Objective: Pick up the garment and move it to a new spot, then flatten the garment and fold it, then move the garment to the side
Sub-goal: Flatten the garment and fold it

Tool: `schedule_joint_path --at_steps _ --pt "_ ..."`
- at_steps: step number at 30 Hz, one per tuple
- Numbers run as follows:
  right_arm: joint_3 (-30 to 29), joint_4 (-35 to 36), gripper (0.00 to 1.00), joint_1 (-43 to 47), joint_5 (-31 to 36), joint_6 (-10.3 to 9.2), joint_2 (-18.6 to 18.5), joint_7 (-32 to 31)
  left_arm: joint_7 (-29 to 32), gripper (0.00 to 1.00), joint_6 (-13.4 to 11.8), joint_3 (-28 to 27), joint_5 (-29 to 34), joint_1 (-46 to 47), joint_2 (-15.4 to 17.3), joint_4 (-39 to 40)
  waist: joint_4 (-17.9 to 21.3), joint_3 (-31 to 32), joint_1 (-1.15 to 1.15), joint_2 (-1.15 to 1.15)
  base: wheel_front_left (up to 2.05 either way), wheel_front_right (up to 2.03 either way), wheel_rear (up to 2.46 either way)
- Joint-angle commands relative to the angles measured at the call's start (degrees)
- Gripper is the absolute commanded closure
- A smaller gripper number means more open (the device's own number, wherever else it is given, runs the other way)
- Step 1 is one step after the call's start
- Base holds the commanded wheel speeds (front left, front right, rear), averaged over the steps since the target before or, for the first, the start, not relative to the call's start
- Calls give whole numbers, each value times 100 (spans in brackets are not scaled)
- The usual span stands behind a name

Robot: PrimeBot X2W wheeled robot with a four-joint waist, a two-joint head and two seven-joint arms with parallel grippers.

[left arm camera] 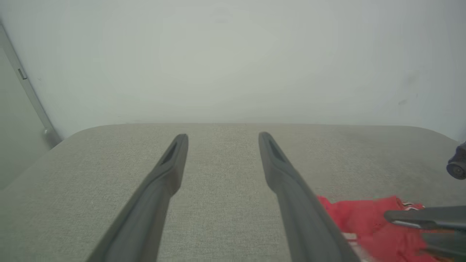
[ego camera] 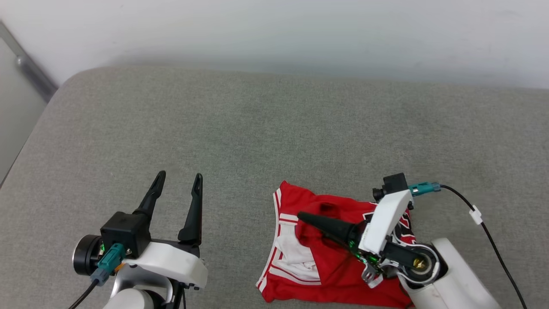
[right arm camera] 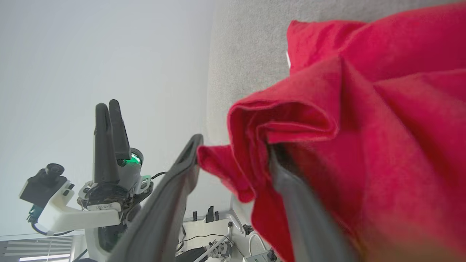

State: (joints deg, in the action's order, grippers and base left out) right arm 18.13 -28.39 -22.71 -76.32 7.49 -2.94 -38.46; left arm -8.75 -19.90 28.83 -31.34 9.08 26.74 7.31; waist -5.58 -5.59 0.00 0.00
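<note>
The garment (ego camera: 334, 266) is a red jersey with white striped trim, lying bunched on the grey surface at the front right. It also shows in the left wrist view as a red heap (left arm camera: 364, 218). My right gripper (ego camera: 302, 219) lies over it, pointing left, its upper finger on top of the cloth. In the right wrist view the right gripper (right arm camera: 233, 147) has its jaws apart with a raised red fold (right arm camera: 291, 109) between them, the right finger half buried in cloth. My left gripper (ego camera: 179, 176) stands open and empty to the left of the garment, over bare surface (left arm camera: 222, 136).
The grey cushioned surface (ego camera: 257, 128) stretches wide behind and to the left of the garment, ending at a white wall (ego camera: 300, 30). Its rounded left edge meets a metal rail (ego camera: 30, 73). A black cable (ego camera: 493, 240) trails from the right wrist.
</note>
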Motion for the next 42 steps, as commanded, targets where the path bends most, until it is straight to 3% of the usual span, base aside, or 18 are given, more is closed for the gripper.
schedule_joint_path --at_steps 1,6,11,12,13,14,17,23,27,28,29,34,42 --pt "142 -41 0 -132 59 0 8 189 -29 0 -24 -33 -13 59 3 -15 -4 -55 0 0 0 0 0" --pt "431 54 0 -294 173 0 -8 326 -45 0 -36 -54 -44 34 17 -54 86 -56 0 0 0 0 0" --pt "868 547 0 -510 849 0 -405 725 -55 0 -33 -61 -53 36 26 -88 256 13 0 0 0 0 0" --pt "958 662 0 -530 1072 0 -510 890 -64 0 -39 -63 -60 29 29 -100 293 32 0 0 0 0 0" --pt "1092 851 0 -612 1717 0 -832 1363 -79 0 -56 -70 -79 -6 25 -125 363 87 0 0 0 0 0" --pt "1092 851 0 -612 1717 0 -832 1363 -79 0 -56 -70 -79 -6 25 -125 363 87 0 0 0 0 0" --pt "1120 917 0 -612 2860 0 -1233 2049 -101 0 -89 -86 -111 -81 22 -145 477 182 0 0 0 0 0" --pt "139 1001 0 -180 4545 -1 -1589 2840 -187 0 -177 -169 -161 -255 24 -194 710 328 0 0 0 0 0" --pt "-893 1423 0 294 5250 0 -1483 3288 -246 0 -188 -245 -243 -336 27 -225 834 352 0 0 0 0 0" --pt "-1509 1945 0 690 5627 0 -1273 3614 -301 0 -192 -288 -263 -400 50 -256 900 372 0 0 0 0 0" --pt "-1653 2121 0 832 5711 -1 -1199 3666 -320 0 -190 -304 -274 -417 54 -267 918 389 0 0 0 0 0" --pt "-1942 2921 0 1570 5993 -1 -841 3694 -400 0 -192 -299 -245 -545 62 -350 960 539 0 0 0 0 0" --pt "-1935 3600 0 2527 6193 -1 -462 3368 -476 0 -184 -218 -191 -771 32 -501 959 745 0 0 0 0 0"
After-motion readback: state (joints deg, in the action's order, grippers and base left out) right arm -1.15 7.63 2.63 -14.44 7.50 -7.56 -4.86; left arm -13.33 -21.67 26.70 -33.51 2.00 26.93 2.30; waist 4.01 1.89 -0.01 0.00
